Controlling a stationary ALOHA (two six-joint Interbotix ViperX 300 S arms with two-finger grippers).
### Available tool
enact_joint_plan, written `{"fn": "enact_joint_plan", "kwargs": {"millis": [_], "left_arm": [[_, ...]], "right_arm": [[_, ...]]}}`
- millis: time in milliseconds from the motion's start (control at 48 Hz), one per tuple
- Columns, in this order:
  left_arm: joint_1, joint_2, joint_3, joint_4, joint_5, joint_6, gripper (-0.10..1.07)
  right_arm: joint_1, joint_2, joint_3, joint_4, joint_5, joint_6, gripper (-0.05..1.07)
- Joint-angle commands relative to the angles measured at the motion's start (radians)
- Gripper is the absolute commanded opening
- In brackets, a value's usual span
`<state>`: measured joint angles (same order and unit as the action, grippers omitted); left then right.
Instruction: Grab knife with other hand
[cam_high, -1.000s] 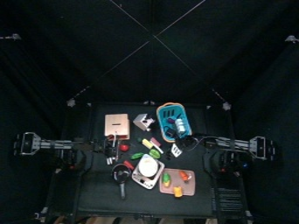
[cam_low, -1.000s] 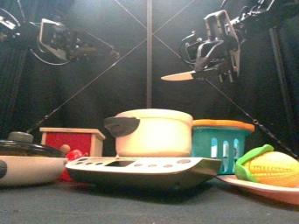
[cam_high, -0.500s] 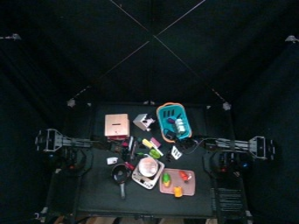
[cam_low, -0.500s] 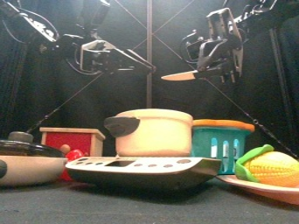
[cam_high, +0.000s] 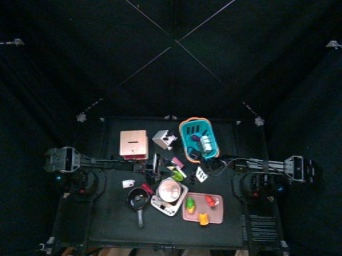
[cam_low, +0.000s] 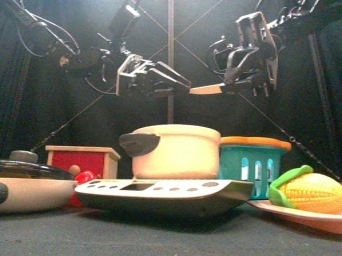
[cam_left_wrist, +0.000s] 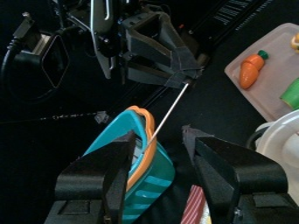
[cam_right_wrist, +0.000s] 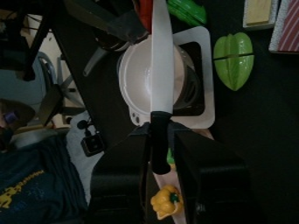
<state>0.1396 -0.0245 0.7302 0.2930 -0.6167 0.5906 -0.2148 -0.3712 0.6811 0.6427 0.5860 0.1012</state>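
Note:
The knife has a white blade (cam_low: 207, 89) and a black handle (cam_right_wrist: 158, 144). My right gripper (cam_low: 238, 68) is shut on the handle and holds the knife level, high above the table, with the blade pointing left. My left gripper (cam_low: 171, 80) is open and sits just left of the blade tip. In the left wrist view its jaws stand wide apart, and the blade (cam_left_wrist: 172, 107) shows edge-on ahead of them, running to the right gripper (cam_left_wrist: 158, 52). In the right wrist view a finger of the left gripper (cam_right_wrist: 121, 26) shows beside the blade, on its left.
Below the knife a white pot (cam_low: 171, 150) stands on a toy stove (cam_low: 160, 192). A teal basket (cam_low: 254, 160) is to the right, with a corn cob on a tray (cam_low: 314, 190) at the front right. A red box (cam_low: 83, 160) and a pan (cam_low: 27, 175) are on the left.
My left arm has swung in from the far left to the middle, bringing its open gripper up to the blade tip. The right gripper and the knife have stayed in place.

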Motion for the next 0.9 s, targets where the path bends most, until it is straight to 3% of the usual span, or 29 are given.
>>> {"fn": "enact_joint_plan", "kwargs": {"millis": [0, 208, 688, 875], "left_arm": [[-0.002, 0.006, -0.026, -0.040, -0.040, 0.040, 0.83], [-0.003, 0.029, -0.031, -0.087, -0.052, 0.114, 0.78], [-0.005, 0.074, -0.054, -0.120, -0.054, 0.262, 0.42], [-0.005, 0.074, -0.049, -0.140, -0.054, 0.298, 0.36]], "right_arm": [[0.003, -0.015, -0.012, 0.005, -0.006, -0.003, 0.56], [0.009, -0.014, -0.011, 0.006, -0.015, -0.003, 0.56], [0.011, -0.015, 0.008, 0.008, -0.018, -0.002, 0.56], [0.008, -0.025, 0.009, 0.014, -0.071, 0.000, 0.59]]}}
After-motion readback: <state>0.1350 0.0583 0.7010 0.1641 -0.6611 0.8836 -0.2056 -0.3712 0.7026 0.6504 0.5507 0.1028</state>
